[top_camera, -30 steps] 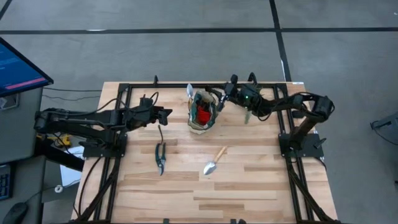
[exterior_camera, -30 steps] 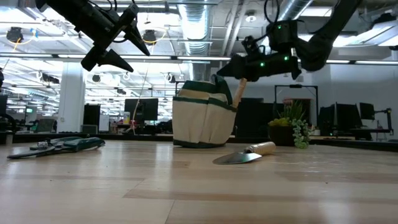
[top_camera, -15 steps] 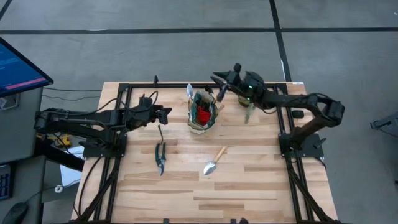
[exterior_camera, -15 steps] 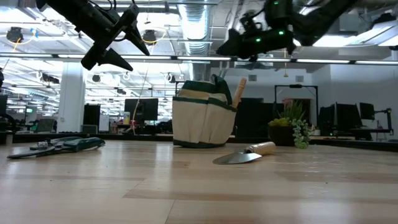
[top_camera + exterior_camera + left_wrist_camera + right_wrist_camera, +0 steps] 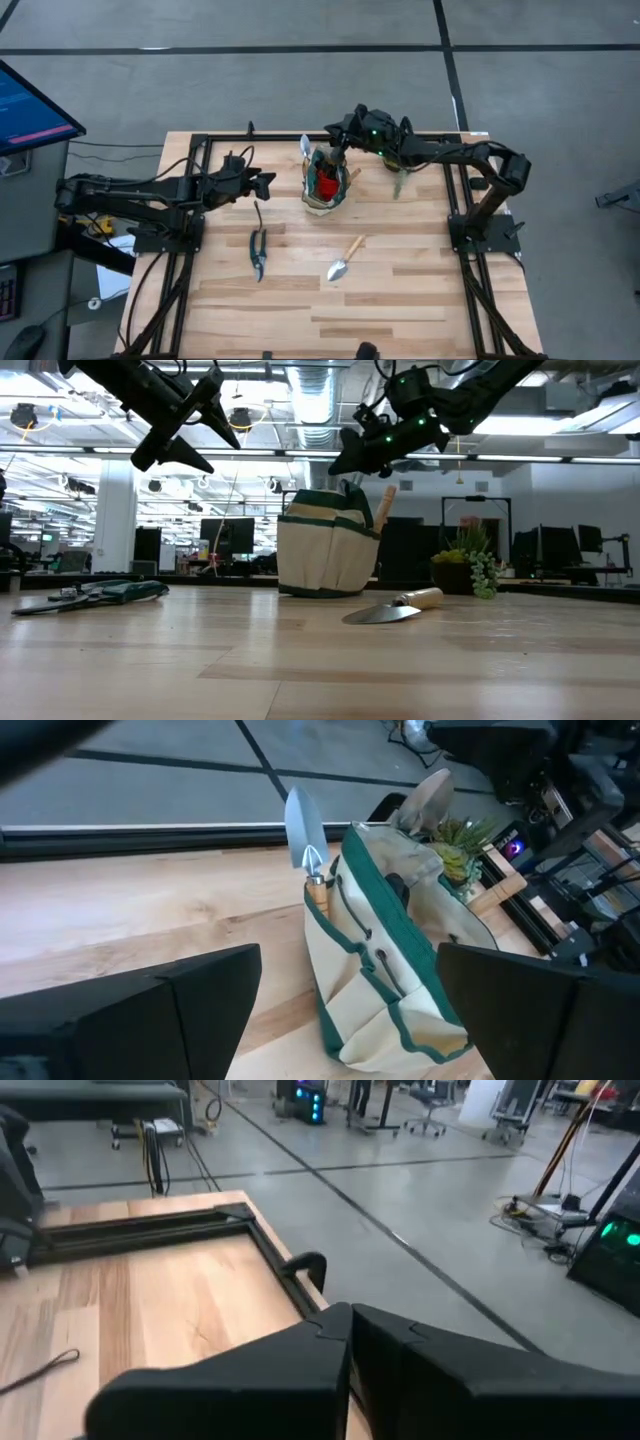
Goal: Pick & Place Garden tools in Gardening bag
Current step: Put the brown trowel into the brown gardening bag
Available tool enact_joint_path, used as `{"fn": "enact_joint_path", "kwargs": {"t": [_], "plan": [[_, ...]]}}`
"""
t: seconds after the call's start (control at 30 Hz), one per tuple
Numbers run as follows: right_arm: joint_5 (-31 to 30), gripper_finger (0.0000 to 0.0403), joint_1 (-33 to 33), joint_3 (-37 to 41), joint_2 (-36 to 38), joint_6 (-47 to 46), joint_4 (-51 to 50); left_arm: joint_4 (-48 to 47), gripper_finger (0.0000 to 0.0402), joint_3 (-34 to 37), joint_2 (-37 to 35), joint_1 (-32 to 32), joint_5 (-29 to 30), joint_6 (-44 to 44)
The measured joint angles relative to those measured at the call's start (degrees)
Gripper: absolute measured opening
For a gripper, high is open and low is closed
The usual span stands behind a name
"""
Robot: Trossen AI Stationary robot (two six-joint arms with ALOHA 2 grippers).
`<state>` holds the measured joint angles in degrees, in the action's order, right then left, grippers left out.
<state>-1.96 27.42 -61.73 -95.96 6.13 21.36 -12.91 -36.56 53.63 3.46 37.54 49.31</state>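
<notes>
From above, the wooden worktop (image 5: 400,300) carries a cream and green gardening bag (image 5: 325,185) near its far edge, upright, with a red piece (image 5: 327,186) showing inside and one silver trowel head (image 5: 306,146) sticking up from an outer pocket. Two tools lie loose in front of it: dark-handled pruning shears (image 5: 258,249) to the left and a wooden-handled trowel (image 5: 344,260) to the right, well apart from each other. A small potted plant (image 5: 399,180) stands right of the bag. The left end effector (image 5: 268,183) hovers left of the bag; the right end effector (image 5: 334,130) hangs just behind the bag's top. No writing can be read on anything.

At table height, the bag (image 5: 328,556) stands behind the loose trowel (image 5: 392,608), a light wooden handle (image 5: 384,506) poking from its right side, the shears (image 5: 92,594) far left and the plant (image 5: 470,565) at right. The left end effector (image 5: 205,435) hangs high with its fingers spread — released, gripping nothing. The right end effector (image 5: 345,452) sits above the bag's rim, its tip seemingly clenched and empty.

The left wrist view looks at the bag (image 5: 385,975) — green trim, cream pockets — with the pocketed trowel (image 5: 307,840) blade-up and a second pale blade (image 5: 428,798) behind.

The right wrist view shows the worktop's black frame (image 5: 200,1228) and floor beyond, with its dark fingers (image 5: 280,1375) pressed together.
</notes>
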Motion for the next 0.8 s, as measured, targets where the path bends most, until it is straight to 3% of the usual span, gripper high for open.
{"fn": "enact_joint_path", "kwargs": {"t": [0.57,0.8], "plan": [[0.39,0.0001,-0.08,0.10,0.22,0.43,-6.73,0.23,0.0294,0.00,0.00,0.00,-0.02,-4.36],[0.42,0.0014,-0.05,0.20,6.13,2.09,-6.49,0.25,0.0294,0.00,0.00,-0.01,-0.02,-4.50]]}}
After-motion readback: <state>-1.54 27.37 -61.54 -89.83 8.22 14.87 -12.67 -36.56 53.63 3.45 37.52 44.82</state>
